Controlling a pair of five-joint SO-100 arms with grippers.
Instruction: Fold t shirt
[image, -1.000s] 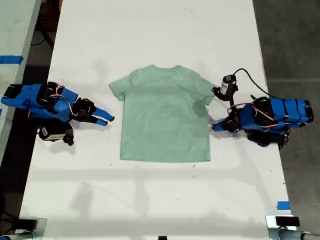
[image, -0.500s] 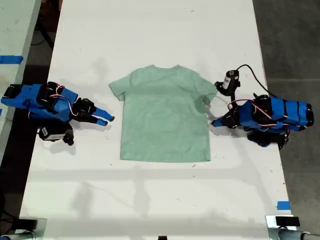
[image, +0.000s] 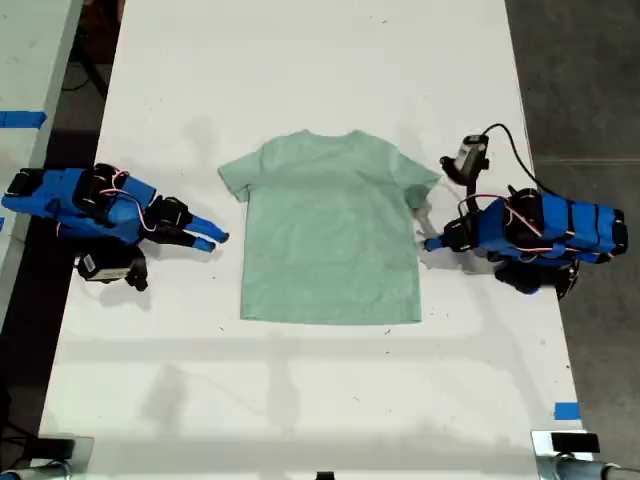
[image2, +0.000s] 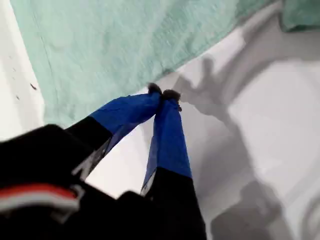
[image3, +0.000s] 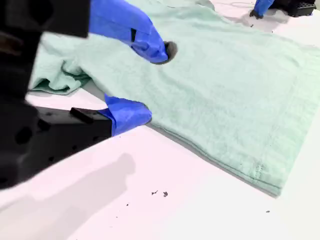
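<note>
1 moved, my second gripper (image3: 155, 82), claw spread at t shirt (image: 325, 235), my first gripper (image2: 162, 94) pressed together

Bright, even overhead light fills the room, and the white table (image: 320, 60) reads almost blown out toward twelve o'clock in the exterior view. Soft, faint shadows fall beside each blue arm and spread in pale grey patches toward six o'clock. The exterior view is sharp from edge to edge. In the first wrist view, several overlapping grey shadows fan across the table, and the black housing close to the lens is blurred. In the second wrist view, the near black body is also soft, with a diffuse shadow below.
</note>
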